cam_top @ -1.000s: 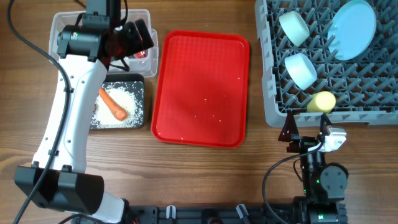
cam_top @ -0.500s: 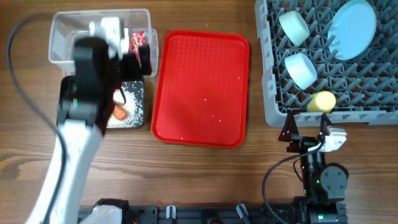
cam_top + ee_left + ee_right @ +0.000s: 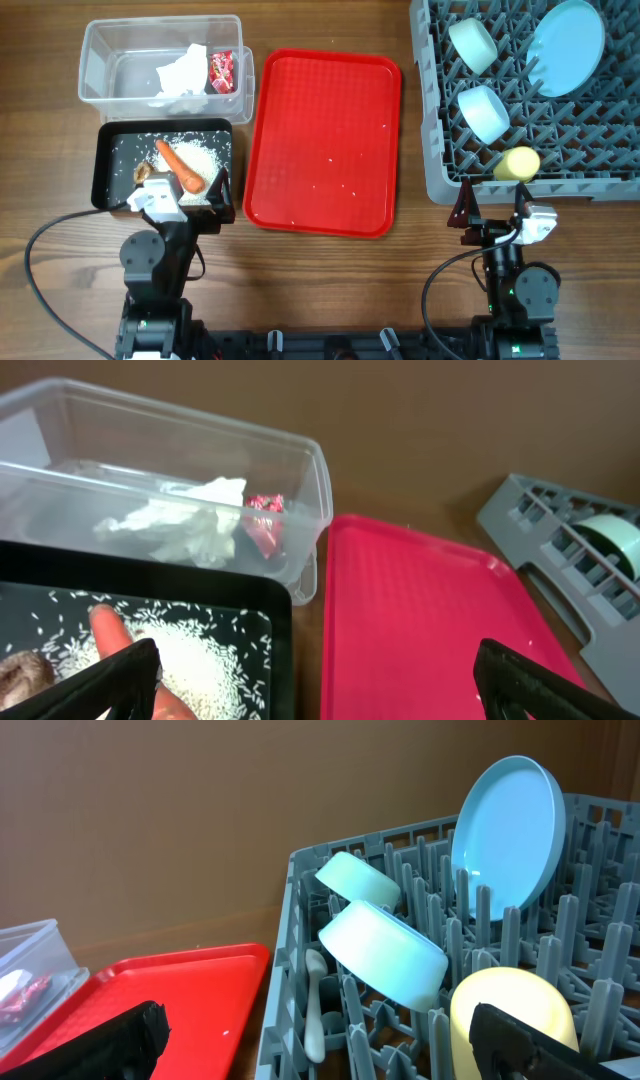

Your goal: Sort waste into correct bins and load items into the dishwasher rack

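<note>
Both spread wide, empty: left gripper (image 3: 318, 680) & right gripper (image 3: 318, 1042). Stray white rice grains (image 3: 331, 160) on flat red plastic tray (image 3: 275, 90): prob. best swept, not pinched.

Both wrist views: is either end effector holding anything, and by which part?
Nothing is held. The left end effector and right end effector are both open and empty.

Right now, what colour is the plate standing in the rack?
Light blue. The plate shows best in the right wrist view.
</note>
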Controlling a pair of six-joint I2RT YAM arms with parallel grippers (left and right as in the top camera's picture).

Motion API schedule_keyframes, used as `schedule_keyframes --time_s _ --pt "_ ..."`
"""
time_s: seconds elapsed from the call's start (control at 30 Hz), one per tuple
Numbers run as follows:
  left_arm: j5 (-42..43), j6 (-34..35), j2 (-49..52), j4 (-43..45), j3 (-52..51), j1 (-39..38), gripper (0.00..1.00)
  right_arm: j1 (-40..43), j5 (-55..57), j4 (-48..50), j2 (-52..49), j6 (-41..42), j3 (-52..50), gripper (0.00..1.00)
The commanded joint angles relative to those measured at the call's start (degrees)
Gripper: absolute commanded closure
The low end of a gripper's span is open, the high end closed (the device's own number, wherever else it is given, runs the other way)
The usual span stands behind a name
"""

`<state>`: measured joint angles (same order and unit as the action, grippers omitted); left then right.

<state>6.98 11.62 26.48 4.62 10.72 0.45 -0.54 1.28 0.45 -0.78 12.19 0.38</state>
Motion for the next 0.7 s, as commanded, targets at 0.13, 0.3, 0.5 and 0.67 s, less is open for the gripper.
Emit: schedule_keyframes --time_s 0.13,0.3,0.5,0.67 --pt "4.11 0.87 -14.03 0.31 -4.24 5.09 0.00 0.24 -0.96 0.11 0.50 0.66 -0.09 0.00" --pt "2.95 0.85 -19.63 0.37 -7.43 5.03 0.00 0.24 -0.96 0.11 0.50 0.66 -0.09 0.00" --pt "2.78 0.83 -24.11 -1.07 -10.38 4.81 0.00 0.24 -0.96 0.11 0.50 0.66 -0.09 0.00" --pt "-1.16 0.81 -26.32 -8.76 -10.38 1.92 0.00 0.24 -0.96 0.11 0.50 0.68 -0.09 0.00"
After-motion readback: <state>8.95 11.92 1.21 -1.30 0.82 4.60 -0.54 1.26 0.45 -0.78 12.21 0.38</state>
